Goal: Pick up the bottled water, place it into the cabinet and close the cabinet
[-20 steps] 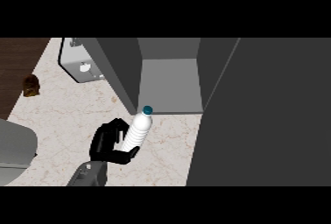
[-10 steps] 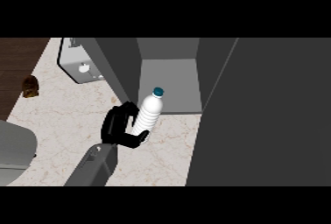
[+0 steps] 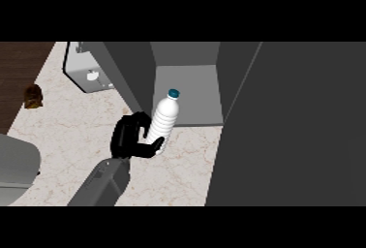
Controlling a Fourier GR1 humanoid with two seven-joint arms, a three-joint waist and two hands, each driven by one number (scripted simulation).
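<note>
The bottled water is white with a teal cap and stands tilted, its cap leaning toward the cabinet's opening. My left hand is shut on its lower half, with the thumb curled round the base. Bottle and hand sit just in front of the open grey cabinet, at the left corner of its floor. The cabinet's door stands open as a large dark panel filling the right of the view. My right hand does not show.
A grey box-like appliance stands at the back left of the marble counter. A small brown object lies near the counter's left edge. A grey rounded shape sits at the lower left.
My left hand has carried the bottle farther from me and to the right, toward the cabinet's opening. The bottle's cap now overlaps the cabinet's floor.
</note>
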